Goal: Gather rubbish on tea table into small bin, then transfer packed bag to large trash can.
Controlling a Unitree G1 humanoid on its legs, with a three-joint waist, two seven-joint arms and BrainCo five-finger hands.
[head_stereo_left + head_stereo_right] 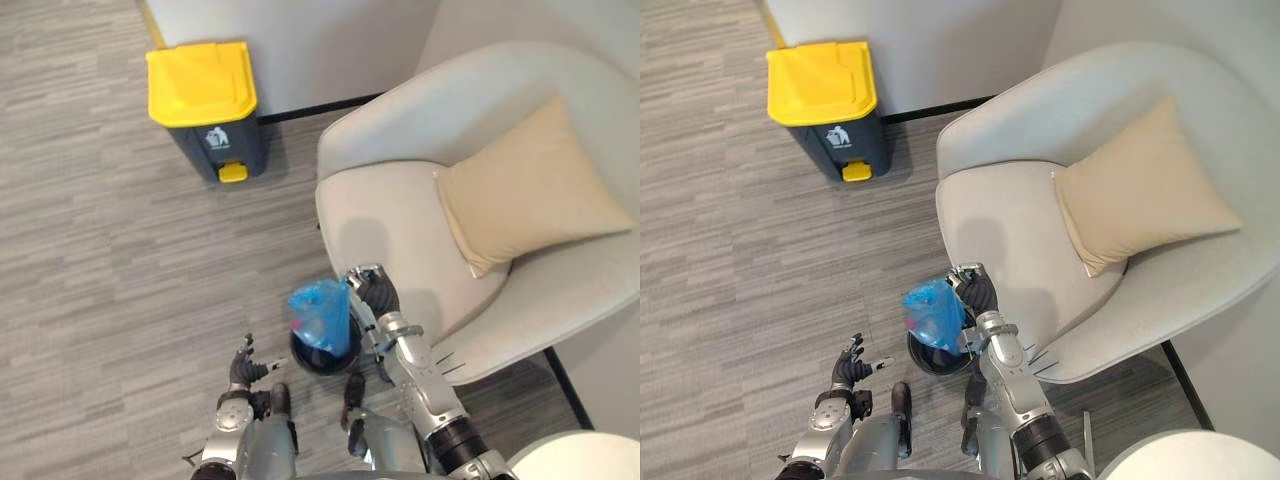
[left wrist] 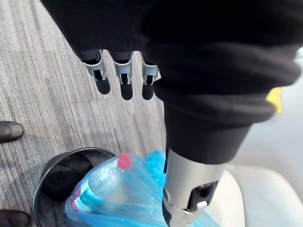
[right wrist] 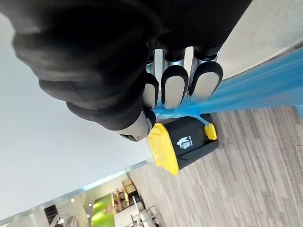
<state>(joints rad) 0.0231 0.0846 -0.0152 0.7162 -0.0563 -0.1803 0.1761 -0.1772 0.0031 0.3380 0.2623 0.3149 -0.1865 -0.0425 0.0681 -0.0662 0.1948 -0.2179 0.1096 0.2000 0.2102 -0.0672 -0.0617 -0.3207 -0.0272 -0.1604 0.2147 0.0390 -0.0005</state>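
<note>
Left eye view: grey striped carpet (image 1: pixel 90 260) runs up to a white wall (image 1: pixel 300 40) with a dark skirting. Against the wall stands the can (image 1: pixel 205 110), dark grey, with its yellow lid shut and a yellow pedal at its foot. A pale armchair (image 1: pixel 400 220) with a beige cushion (image 1: pixel 530 190) occupies the right side. The rim of a white round surface (image 1: pixel 585 458) shows in the lower right corner. The black bin (image 1: pixel 322 360) sits on the carpet just beside the armchair's front edge. The blue bag (image 1: pixel 322 315) stands up from the bin's mouth, its top gathered in the right hand (image 1: pixel 372 292). The left hand (image 1: pixel 245 368) hovers near the bin, apart from it.

Right eye view: same layout, with the can well apart from the bin.

Left wrist view: the left fingers (image 2: pixel 125 80) are straight and apart, holding nothing, above the carpet. Past them lies the bin with the bag at its mouth. A pink cap shows through the film.

Right wrist view: the right fingers (image 3: pixel 173 87) are curled together and clamped on the bag's blue film. The can stands beyond, by the wall.
</note>
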